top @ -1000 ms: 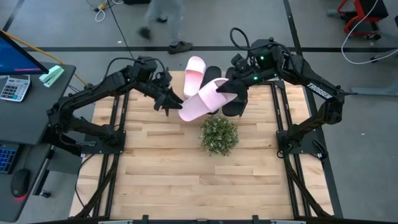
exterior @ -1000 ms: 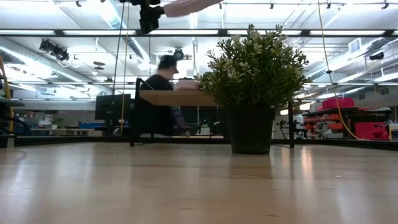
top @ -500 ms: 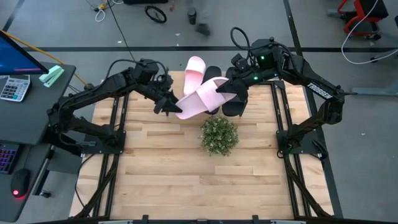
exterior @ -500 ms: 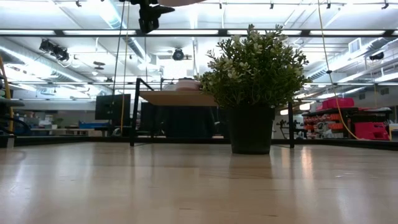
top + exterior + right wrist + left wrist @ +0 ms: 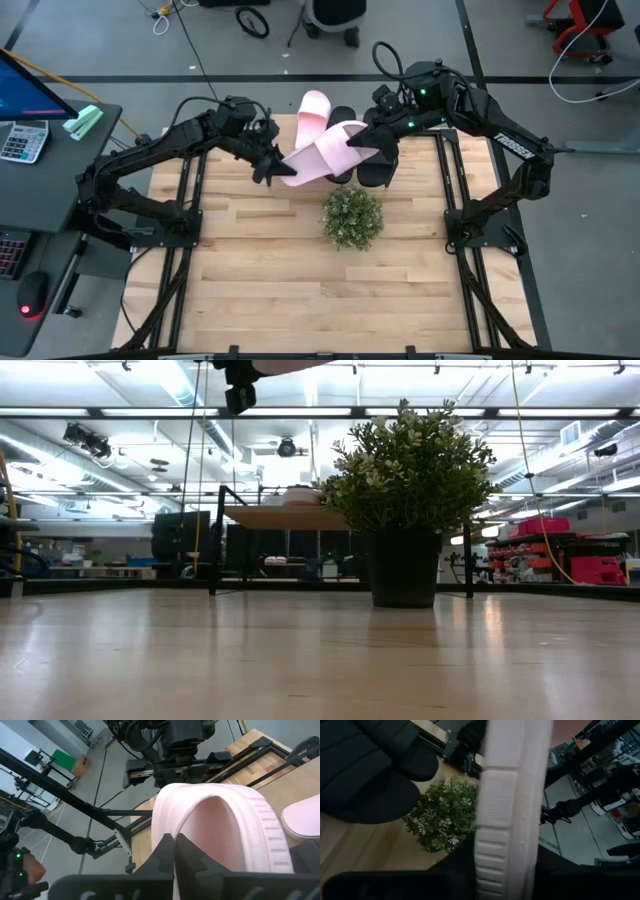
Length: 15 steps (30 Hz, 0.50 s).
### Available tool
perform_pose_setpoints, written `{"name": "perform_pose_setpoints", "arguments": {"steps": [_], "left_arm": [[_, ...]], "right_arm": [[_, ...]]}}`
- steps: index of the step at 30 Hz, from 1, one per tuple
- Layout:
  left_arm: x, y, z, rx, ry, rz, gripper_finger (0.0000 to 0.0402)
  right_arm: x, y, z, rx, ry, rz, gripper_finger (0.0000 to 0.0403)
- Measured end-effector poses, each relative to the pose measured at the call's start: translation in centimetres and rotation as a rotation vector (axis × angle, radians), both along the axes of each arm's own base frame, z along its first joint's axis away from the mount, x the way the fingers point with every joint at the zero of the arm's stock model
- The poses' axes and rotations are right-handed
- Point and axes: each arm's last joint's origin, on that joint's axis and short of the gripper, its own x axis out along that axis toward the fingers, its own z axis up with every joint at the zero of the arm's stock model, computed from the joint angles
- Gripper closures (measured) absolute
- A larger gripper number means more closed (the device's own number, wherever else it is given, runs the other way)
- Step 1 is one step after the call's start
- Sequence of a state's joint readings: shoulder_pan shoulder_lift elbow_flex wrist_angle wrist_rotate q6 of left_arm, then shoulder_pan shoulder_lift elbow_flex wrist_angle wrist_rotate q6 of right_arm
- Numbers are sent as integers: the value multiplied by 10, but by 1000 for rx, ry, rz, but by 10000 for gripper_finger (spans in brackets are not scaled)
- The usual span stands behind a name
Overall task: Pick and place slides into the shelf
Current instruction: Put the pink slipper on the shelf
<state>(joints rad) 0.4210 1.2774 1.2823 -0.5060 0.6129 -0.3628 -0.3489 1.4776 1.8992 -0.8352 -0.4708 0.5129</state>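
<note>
Presently a pale pink slide (image 5: 318, 160) is held in the air between both arms above the far part of the table (image 5: 260, 270): the left gripper (image 5: 268, 168) has its jaws closed on one end, and the right gripper (image 5: 372, 143) has its jaws closed on the broad strap. On the shelf (image 5: 285, 517), the other pink slide (image 5: 312, 118) and what appear to be the two black slides (image 5: 372, 168) are already seen lying. A potted plant (image 5: 351, 217) stands just in front. The task is judged nearly done; only the held slide remains to be set down and released.
</note>
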Motion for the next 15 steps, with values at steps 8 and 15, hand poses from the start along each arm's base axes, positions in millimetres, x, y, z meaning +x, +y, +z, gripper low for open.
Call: {"name": "perform_pose_setpoints", "arguments": {"steps": [8,15], "left_arm": [[1,2,1,-44,6,65,325],[1,2,1,-79,16,95,325]], "right_arm": [[0,-1,0,-31,2,-19,383],[0,0,0,-45,-5,17,333]]}}
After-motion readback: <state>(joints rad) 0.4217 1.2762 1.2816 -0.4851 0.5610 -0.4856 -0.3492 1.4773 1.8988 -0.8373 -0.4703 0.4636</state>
